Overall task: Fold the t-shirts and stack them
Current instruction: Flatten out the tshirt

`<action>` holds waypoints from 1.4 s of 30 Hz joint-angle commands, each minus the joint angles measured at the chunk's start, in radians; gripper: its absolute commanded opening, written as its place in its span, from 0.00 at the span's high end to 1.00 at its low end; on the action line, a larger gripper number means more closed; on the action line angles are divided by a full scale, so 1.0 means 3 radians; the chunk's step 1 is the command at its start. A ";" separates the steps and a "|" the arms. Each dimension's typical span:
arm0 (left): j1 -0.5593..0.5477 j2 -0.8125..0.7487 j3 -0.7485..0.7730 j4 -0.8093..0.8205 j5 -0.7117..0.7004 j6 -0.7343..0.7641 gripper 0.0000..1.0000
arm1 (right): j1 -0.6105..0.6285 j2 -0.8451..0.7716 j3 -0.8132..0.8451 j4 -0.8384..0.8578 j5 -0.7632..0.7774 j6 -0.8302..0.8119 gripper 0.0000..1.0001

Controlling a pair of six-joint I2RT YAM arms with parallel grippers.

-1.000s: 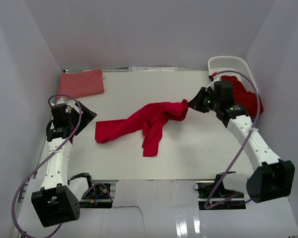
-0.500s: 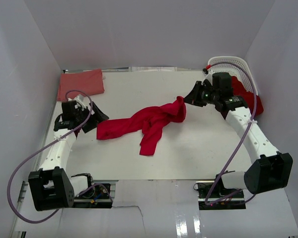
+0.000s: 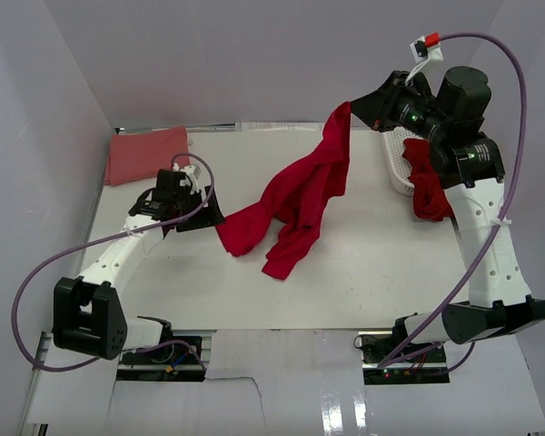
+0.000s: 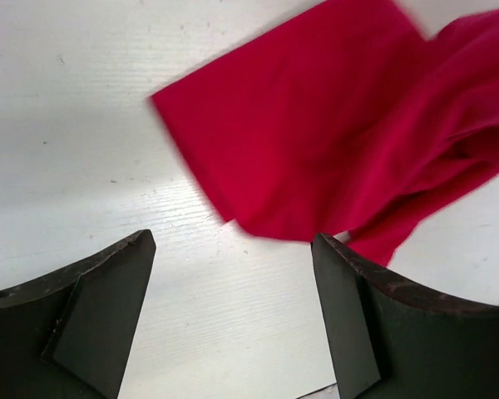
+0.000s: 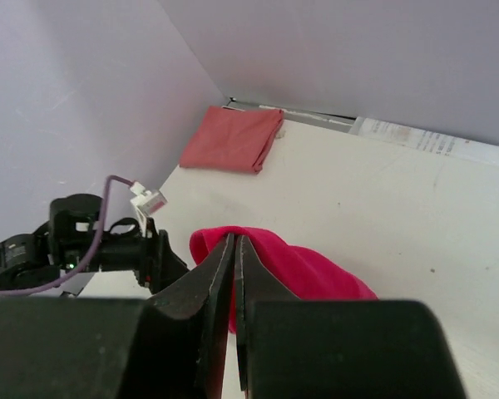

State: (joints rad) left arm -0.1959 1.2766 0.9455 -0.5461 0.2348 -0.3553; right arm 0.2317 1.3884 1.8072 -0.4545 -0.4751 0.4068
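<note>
Cloth like this crimson t-shirt is behaving light and limp: it is hanging in a twisted rope from your right tool, which is clenching one upper edge, while its lower end is trailing on the table. Your left tool is hovering released just beside the flat lower corner, so you are likely wanting to pinch the hem there and spread it.

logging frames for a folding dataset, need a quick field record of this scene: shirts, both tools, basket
held shirt: red t-shirt, one end raised, the other lying on the table
right side: right tool shut on the raised end, high above the table
left side: left tool open, low beside the shirt's lower end, not gripping it
folded shirt: salmon-pink t-shirt, far left corner
basket: white basket, far right, red cloth hanging at it
</note>
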 commanded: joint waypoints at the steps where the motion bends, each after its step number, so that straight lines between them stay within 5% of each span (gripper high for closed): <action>1: -0.0246 0.0198 0.0141 -0.0189 -0.0413 0.0172 0.13 | -0.0067 0.0015 0.0112 -0.0049 -0.0058 -0.0078 0.92; 7: -0.0768 0.0469 0.0351 -0.0332 -0.0879 0.0254 0.18 | -0.0077 0.0086 0.0107 -0.0065 -0.0058 -0.0042 0.92; 17: -0.1637 0.0658 0.0801 -0.0021 -0.0931 0.0535 0.17 | -0.0082 0.0235 -0.0016 -0.0157 -0.0124 -0.0083 0.92; 28: -0.1709 0.0950 0.0463 0.0869 -0.0410 0.0949 0.23 | -0.0082 0.0179 -0.0072 -0.0121 -0.0170 -0.0098 0.92; 39: -0.1709 0.1543 0.0699 0.0787 0.0133 0.1164 0.24 | -0.0082 0.0143 -0.0154 -0.0101 -0.0175 -0.0103 0.92; 42: -0.1709 0.1701 0.0831 0.0726 -0.0005 0.1164 0.43 | -0.0082 0.0122 -0.0215 -0.0065 -0.0196 -0.0098 0.92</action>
State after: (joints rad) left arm -0.7044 1.7771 1.1275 -0.3244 0.2245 -0.0269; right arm 0.2104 1.4658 1.7596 -0.5217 -0.5053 0.3870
